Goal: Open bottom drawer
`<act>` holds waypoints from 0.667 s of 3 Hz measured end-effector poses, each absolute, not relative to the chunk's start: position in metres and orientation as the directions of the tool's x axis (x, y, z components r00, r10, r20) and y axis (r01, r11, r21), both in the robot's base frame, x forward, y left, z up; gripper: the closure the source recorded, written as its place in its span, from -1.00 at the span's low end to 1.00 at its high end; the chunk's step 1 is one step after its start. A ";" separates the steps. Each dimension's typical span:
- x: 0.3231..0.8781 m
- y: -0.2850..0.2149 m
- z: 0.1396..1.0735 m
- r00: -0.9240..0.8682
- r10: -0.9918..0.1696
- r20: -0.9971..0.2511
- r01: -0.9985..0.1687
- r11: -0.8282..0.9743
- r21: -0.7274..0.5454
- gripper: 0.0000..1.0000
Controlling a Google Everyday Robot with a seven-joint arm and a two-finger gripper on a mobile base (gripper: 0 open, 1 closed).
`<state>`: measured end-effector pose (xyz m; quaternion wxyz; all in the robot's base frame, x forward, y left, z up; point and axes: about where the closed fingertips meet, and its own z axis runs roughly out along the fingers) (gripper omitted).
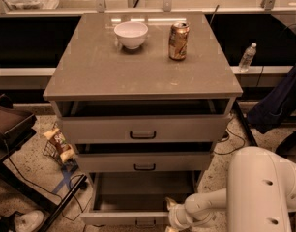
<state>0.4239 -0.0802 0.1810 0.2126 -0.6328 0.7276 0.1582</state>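
The bottom drawer point(138, 197) is the lowest of three pale grey-beige drawers in the cabinet. It stands pulled out, its flat pale inside showing, its front along the picture's lower edge with the small black handle point(144, 222) just in view. My gripper point(171, 215) sits at the drawer's front right corner, on the end of the white arm point(211, 204) that comes in from the right. Its fingers are partly cut off by the picture's edge.
A white bowl point(131, 34) and a drink can point(178, 41) stand on the cabinet top point(138, 71). The top drawer point(143, 128) and middle drawer point(144, 162) are slightly out. A snack bag point(58, 145) and cables lie on the floor at left; a water bottle point(246, 57) stands at right.
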 end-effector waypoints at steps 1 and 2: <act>0.424 -0.080 0.181 -0.109 -0.854 -0.510 -0.988 0.149 -0.039 -1.00; 0.423 -0.079 0.180 -0.109 -0.853 -0.510 -0.988 0.148 -0.037 -0.73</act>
